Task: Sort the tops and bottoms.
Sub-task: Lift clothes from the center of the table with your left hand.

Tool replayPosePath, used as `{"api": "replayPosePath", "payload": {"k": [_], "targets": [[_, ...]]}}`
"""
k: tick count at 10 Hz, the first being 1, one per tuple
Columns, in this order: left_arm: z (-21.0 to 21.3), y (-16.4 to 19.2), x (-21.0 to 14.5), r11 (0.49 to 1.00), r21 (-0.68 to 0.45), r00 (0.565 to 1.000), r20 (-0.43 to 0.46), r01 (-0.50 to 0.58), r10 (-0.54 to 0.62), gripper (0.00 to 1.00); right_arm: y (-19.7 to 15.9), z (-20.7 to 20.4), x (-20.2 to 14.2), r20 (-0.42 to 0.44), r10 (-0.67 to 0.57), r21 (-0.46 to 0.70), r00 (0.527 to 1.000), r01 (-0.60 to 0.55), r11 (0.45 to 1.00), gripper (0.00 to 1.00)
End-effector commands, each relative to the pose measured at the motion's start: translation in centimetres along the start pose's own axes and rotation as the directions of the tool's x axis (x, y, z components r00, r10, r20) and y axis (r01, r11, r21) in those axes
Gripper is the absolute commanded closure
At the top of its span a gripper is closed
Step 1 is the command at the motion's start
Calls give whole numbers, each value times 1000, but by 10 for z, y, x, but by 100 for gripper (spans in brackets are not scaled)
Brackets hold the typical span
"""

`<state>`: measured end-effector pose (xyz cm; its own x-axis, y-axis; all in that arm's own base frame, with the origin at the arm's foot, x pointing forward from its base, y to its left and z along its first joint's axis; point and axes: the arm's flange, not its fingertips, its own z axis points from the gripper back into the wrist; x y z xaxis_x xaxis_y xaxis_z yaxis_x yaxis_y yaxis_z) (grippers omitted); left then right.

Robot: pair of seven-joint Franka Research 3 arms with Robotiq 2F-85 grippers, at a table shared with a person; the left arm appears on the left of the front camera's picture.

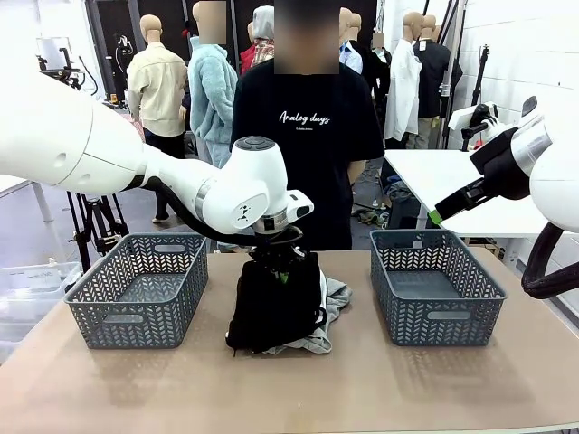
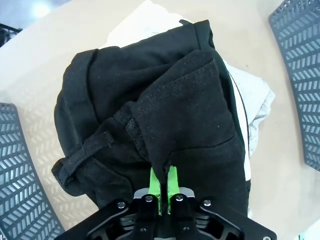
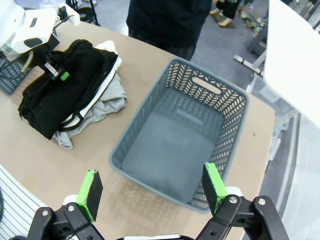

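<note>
Pinching a fold of the black garment (image 2: 150, 115), which lay on the tabletop (image 1: 289, 389) between the left basket (image 1: 136, 289) and right basket (image 1: 434, 285), the left gripper (image 2: 164, 186) was clenched, apparently to lift it; the right gripper (image 3: 152, 192) hung released, clear

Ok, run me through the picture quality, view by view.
Front view: even, soft light, faint shadow under the left basket; left wrist view: the weave of the black garment is sharp, and the wide lens bows the basket rim; right wrist view: the white side table is nearly washed out.
</note>
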<state>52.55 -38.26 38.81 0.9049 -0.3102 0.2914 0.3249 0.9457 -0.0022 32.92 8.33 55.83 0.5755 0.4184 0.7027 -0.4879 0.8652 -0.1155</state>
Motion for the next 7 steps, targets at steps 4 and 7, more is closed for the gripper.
{"api": "replayPosePath", "payload": {"k": [4,7], "targets": [[94,-20,9,1000,-15,1000,24,-12,12,100,0,0,0,-1,2,6,1000,-2,1000,0],[193,-36,21,999,-7,999,26,-47,47,100,0,0,0,-1,2,6,1000,-2,1000,0]]}}
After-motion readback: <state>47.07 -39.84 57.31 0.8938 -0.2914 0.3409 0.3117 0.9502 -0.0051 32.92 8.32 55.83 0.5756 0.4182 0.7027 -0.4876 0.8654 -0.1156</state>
